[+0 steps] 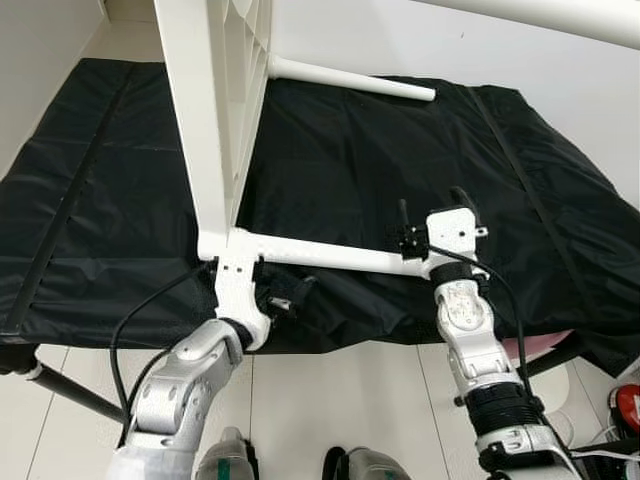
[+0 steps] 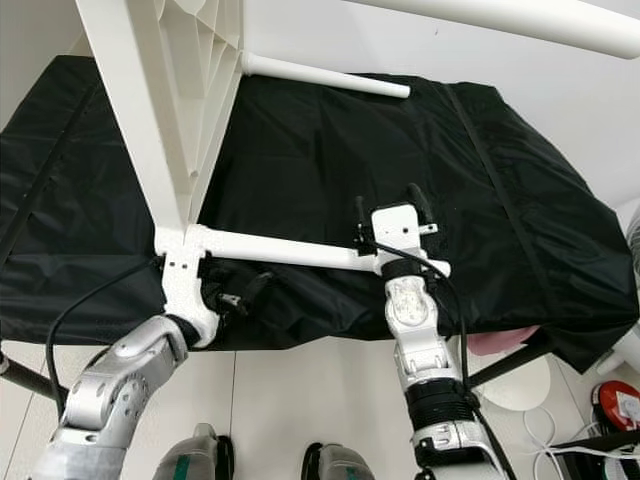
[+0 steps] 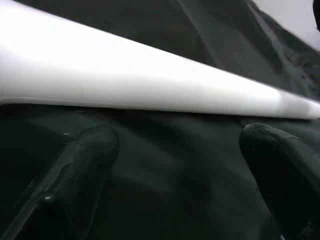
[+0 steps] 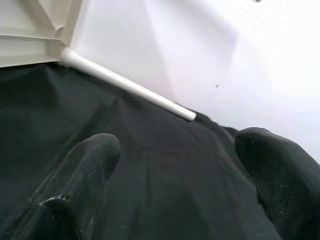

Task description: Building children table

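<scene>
The tabletop and its legs look like smooth white plastic with a slight gloss, the black cover is wrinkled, faintly shiny cloth, and the arms are silver metal.

We are seeing the white tabletop standing on edge on the black cloth, walling off the left half from the right. A near leg is running sideways just above the cloth, barring the front edge between our left tool and right tool. A far leg is crossing at the back. Between the two legs we are finding open cloth. Both tools are standing with fingers apart.
</scene>
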Tool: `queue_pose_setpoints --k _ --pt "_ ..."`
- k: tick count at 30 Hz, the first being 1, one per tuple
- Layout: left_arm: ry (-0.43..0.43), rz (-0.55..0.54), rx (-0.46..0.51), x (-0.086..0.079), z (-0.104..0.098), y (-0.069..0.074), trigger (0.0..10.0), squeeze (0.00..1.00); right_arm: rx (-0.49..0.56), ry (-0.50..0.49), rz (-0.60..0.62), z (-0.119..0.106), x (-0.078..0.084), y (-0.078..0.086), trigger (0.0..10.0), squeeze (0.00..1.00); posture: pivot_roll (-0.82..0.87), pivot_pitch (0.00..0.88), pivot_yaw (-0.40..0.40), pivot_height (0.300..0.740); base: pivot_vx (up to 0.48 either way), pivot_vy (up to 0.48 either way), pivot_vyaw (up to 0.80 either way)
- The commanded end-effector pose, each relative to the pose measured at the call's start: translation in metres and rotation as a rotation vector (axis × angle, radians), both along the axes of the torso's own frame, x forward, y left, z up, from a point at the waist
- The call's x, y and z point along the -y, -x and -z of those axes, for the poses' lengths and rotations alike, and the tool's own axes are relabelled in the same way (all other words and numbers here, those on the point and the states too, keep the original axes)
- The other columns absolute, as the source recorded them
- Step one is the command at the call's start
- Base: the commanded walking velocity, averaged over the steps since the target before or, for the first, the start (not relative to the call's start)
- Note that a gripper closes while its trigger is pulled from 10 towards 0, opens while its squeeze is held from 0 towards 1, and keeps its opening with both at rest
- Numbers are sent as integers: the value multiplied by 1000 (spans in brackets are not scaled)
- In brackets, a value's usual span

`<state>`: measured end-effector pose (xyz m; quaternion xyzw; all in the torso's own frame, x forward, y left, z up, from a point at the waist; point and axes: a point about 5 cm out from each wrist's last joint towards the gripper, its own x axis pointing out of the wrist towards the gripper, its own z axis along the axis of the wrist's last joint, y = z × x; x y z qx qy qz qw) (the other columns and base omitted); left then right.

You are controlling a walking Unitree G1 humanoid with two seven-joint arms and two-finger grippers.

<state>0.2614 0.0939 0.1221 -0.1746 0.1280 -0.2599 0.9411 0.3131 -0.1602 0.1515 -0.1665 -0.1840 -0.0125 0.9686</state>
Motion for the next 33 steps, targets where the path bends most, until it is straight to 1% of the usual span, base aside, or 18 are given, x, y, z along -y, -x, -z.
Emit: queue_pose_setpoints --k 1,2,3,4,5,6,7,8,9,10,13,17,25,27,28,29,31,33 --pt "39 1 -34 4 0 -1 10000 0 13 17 24 1 5 3 10000 0 95 61 -64 740 0 0 0" --pt "39 1 -34 4 0 -1 10000 0 13 17 24 1 5 3 10000 0 95 61 -64 740 0 0 0" --pt "76 -14 -50 6 -2 -3 10000 0 22 27 37 -1 8 3 10000 0 95 61 -64 740 0 0 0" --pt "76 -14 -50 6 -2 -3 10000 0 22 27 37 -1 8 3 10000 0 95 61 -64 740 0 0 0" --pt "161 -56 -93 6 -4 -8 10000 0 49 59 50 -5 11 5 10000 0 85 55 -64 740 0 0 0" --pt "161 -56 -93 6 -4 -8 10000 0 49 59 50 -5 11 5 10000 0 85 55 -64 740 0 0 0" --pt "190 -73 -108 6 -4 -10 10000 0 66 78 51 -8 11 6 10000 0 83 53 -64 740 0 0 0" --pt "190 -73 -108 6 -4 -10 10000 0 66 78 51 -8 11 6 10000 0 83 53 -64 740 0 0 0" --pt "202 -87 -118 5 -3 -11 10000 0 84 102 49 -11 10 7 10000 0 83 53 -64 740 0 0 0" --pt "202 -87 -118 5 -3 -11 10000 0 84 102 49 -11 10 7 10000 0 83 53 -64 740 0 0 0" --pt "203 -126 -143 0 1 -12 10000 0 132 179 51 -20 9 12 10000 0 77 40 -65 740 0 0 0" --pt "199 -147 -169 -4 5 -9 10000 0 150 214 30 -25 9 15 10000 0 76 37 -66 740 0 0 0" --pt "193 -174 -181 -10 8 -9 10000 0 194 264 19 -36 9 12 10000 0 75 37 -67 740 0 0 0" --pt "208 -195 -186 -13 7 -12 10000 0 236 330 0 -44 5 13 10000 0 77 39 -70 740 0 0 0" --pt "208 -195 -186 -13 7 -12 10000 0 236 330 0 -44 5 13 10000 0 77 39 -70 740 0 0 0" --pt "218 -212 -183 -15 5 -16 10000 0 268 389 -2 -47 1 17 10000 0 77 39 -70 740 0 0 0" --pt "219 -216 -183 -16 5 -16 10000 0 275 401 0 -48 0 18 10000 0 77 39 -70 740 0 0 0" --pt "226 -230 -188 -18 6 -17 10000 0 309 459 21 -52 -4 23 10000 0 79 45 -75 740 0 0 0"
